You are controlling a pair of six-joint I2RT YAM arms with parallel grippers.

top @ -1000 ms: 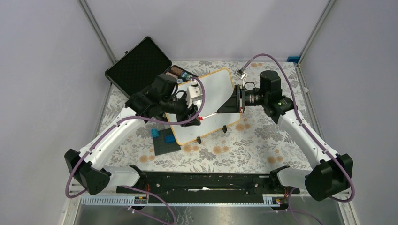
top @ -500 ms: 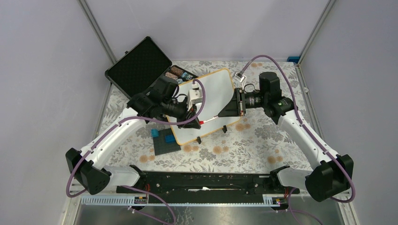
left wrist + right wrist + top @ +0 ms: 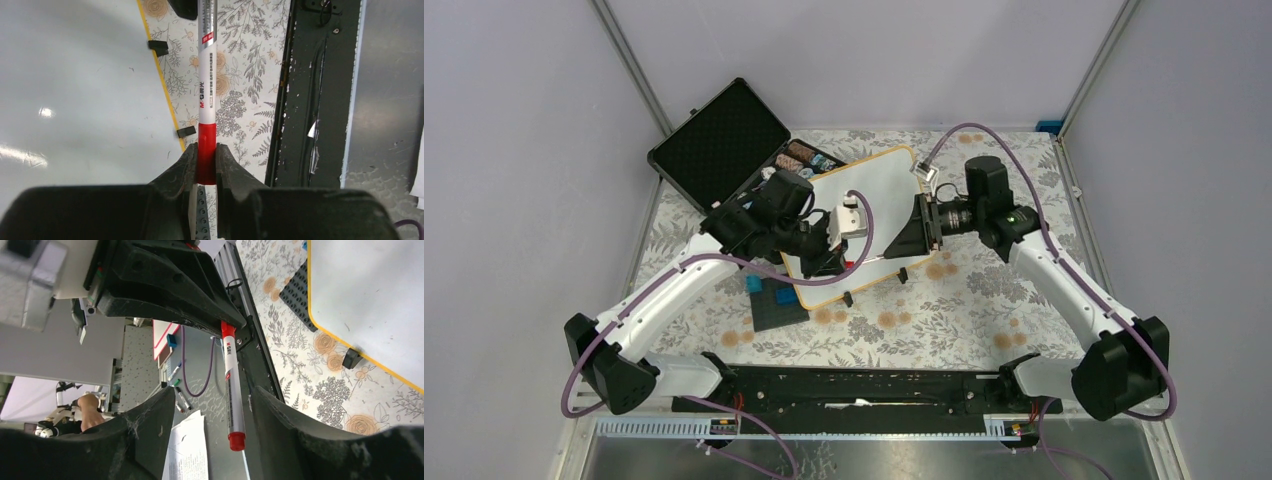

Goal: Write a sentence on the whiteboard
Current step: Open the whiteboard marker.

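The whiteboard (image 3: 879, 195) lies tilted on the flowered table, white with a tan frame; no sentence is in view on its face. A white marker (image 3: 876, 258) with a red cap hangs over the board's near edge. My left gripper (image 3: 205, 159) is shut on the marker's red cap (image 3: 206, 150), and the barrel (image 3: 206, 75) points away from it. My right gripper (image 3: 212, 395) is open around the marker's other end (image 3: 235, 405), its fingers (image 3: 280, 415) clear of the barrel. In the top view both grippers meet at the board's near edge, the left gripper (image 3: 839, 262) facing the right gripper (image 3: 896, 250).
An open black case (image 3: 719, 140) stands at the back left. A dark grey plate (image 3: 776, 305) with blue blocks lies by the board's near-left corner. The board's two black feet (image 3: 848, 298) stick out toward me. A black rail (image 3: 854, 385) runs along the near edge.
My left gripper has closed on the marker's red cap. My right gripper, shut on the marker before, has opened and let it go. Both arms have shifted slightly.
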